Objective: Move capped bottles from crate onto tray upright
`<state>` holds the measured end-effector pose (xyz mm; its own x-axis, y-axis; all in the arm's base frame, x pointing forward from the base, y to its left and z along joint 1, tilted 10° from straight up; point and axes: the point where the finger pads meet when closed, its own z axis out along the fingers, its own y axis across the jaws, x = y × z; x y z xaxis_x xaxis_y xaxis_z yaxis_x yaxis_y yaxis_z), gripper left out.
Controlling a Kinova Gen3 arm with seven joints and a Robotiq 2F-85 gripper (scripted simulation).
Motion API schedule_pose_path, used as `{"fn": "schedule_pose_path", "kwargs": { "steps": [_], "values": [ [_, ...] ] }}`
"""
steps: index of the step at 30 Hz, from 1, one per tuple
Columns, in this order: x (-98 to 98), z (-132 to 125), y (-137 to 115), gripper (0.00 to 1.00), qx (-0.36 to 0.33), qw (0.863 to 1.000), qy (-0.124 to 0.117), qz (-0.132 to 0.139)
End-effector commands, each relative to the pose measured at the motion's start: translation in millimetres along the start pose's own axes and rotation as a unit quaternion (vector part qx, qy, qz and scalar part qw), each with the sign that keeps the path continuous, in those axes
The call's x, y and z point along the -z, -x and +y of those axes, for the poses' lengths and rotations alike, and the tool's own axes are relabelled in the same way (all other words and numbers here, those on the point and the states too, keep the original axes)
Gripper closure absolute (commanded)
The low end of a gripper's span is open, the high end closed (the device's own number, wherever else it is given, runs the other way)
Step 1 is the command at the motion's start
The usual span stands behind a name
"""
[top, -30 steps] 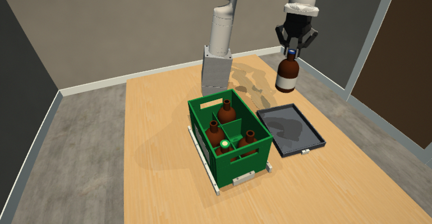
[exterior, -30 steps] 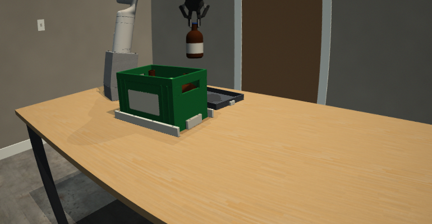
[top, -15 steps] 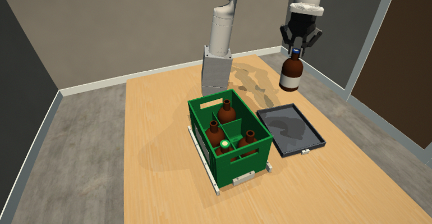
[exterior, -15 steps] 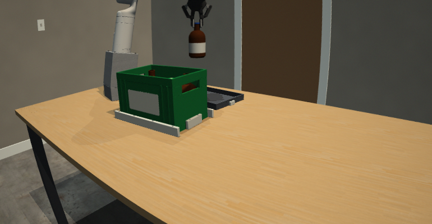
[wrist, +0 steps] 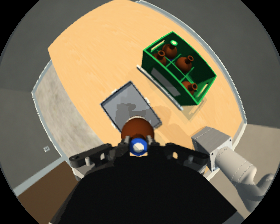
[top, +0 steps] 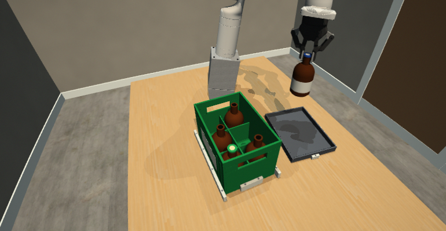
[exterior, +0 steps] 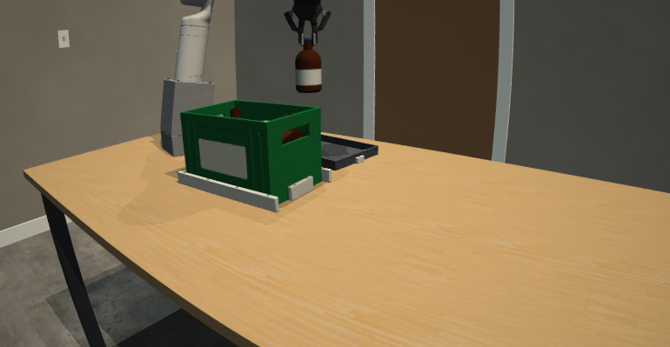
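The end effector (top: 308, 56) (exterior: 307, 39) (wrist: 138, 141) is pinching the blue-capped bottle (top: 302, 77) (exterior: 308, 70) (wrist: 137, 130) by its neck, holding it upright in the air. The top view is showing a green-capped bottle (top: 231, 154) and three open bottles standing in the crate (top: 252, 173) (exterior: 295, 156) (wrist: 205, 94); the exterior view is hiding most of them behind the crate's walls. The tray (top: 313, 154) (exterior: 349, 159) (wrist: 110, 115) is lying flat on the tabletop (top: 168, 204) (exterior: 422, 250) (wrist: 91, 55), with the wrist view revealing the bottle overlapping its edge.

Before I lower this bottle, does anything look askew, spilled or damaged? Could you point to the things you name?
Nothing stands out. The crate (top: 249, 176) (exterior: 224, 120) (wrist: 152, 65) sits level between its white strips, the tray (top: 292, 160) (exterior: 349, 159) (wrist: 111, 116) lies flat, and the blue-capped bottle (top: 301, 86) (exterior: 308, 77) (wrist: 137, 128) hangs about upright. I see no spill or breakage, though the crate walls hide the lower parts of its bottles.
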<state>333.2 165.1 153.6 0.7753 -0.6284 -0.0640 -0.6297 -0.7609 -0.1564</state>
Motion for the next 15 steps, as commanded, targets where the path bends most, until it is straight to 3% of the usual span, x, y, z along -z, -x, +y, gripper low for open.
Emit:
{"fn": "schedule_pose_path", "kwargs": {
  "steps": [1,15],
  "values": [
    [-6.8,-1,5,1.00,0.005,1.000,0.002,-0.004],
    [-27.7,-1,4,1.00,0.003,1.000,0.001,-0.002]
  ]
}}
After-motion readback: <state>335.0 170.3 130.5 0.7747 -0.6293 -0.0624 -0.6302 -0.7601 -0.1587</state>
